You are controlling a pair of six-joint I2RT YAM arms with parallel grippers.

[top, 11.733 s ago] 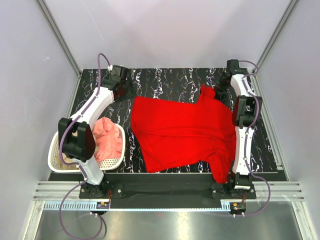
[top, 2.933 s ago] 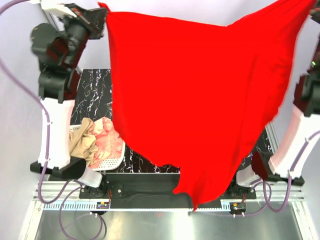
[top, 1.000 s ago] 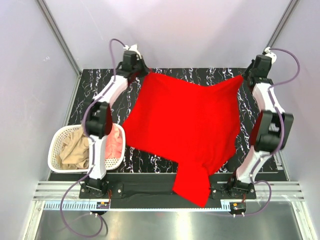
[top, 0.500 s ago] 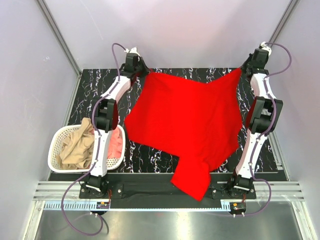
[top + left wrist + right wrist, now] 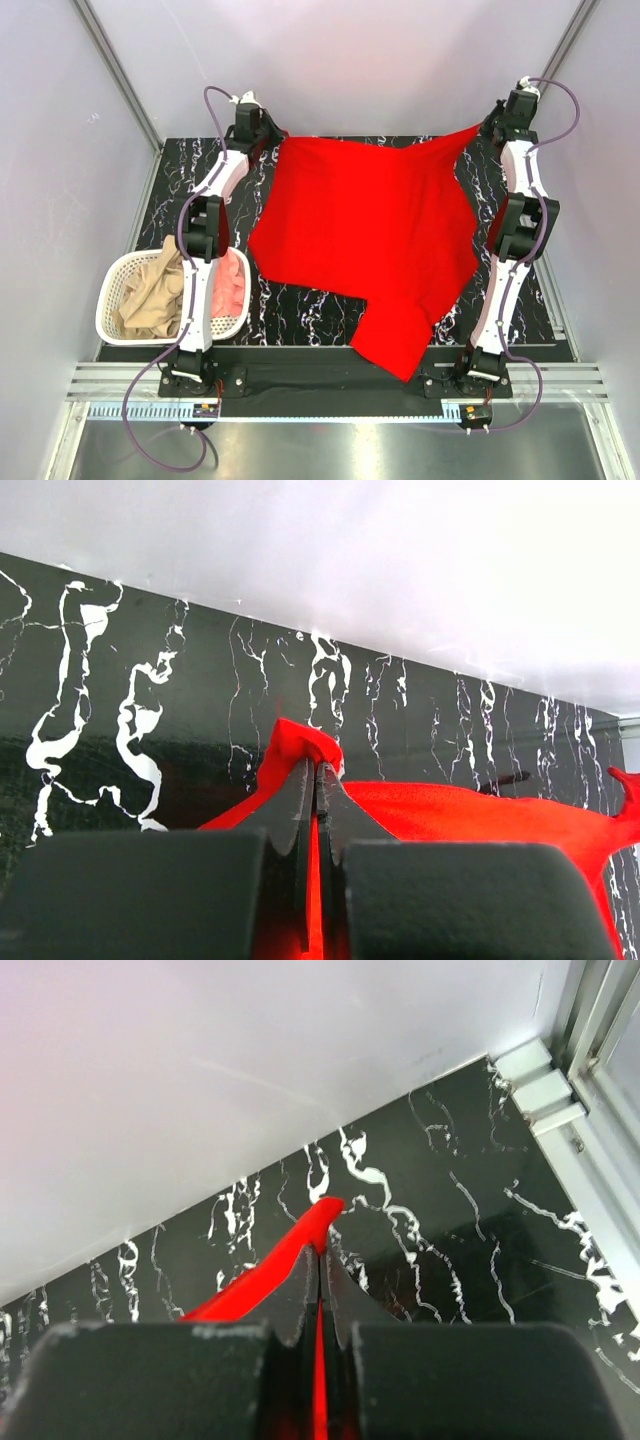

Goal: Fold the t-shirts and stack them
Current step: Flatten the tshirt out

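At the bottom of the top view, a flap of the red shirt (image 5: 370, 230) hangs off the near edge of the table (image 5: 175, 195), right of centre, between the two arm bases. In the lower left, well apart from it, a white basket (image 5: 222, 326) holds a tan shirt (image 5: 150, 295) and a pink shirt (image 5: 232, 285), both bunched up and unfolded.

Above the flap, the red shirt spreads over the middle of the table. It looks mostly flat, with its left edge slanting outward on the way down before turning in at the lower-left corner and its right side reaching close to the right arm.

At the top of the frame both arms are stretched out to the far edge. The left gripper (image 5: 271, 137) is clamped on the shirt's upper-left corner and the right gripper (image 5: 489, 129) on its upper-right corner. Each wrist view confirms this: the left gripper (image 5: 316, 772) and the right gripper (image 5: 320, 1252) have their jaws pressed together, with a small peak of red cloth poking out past the tips.

The pinched edge therefore runs left to right along the far side, roughly level, and the whole shirt trails from both grippers down toward the bottom of the frame. Neither arm is nearer, since each holds its own corner. Because the shirt overhangs the near edge, the next move probably needs both corners set down evenly.
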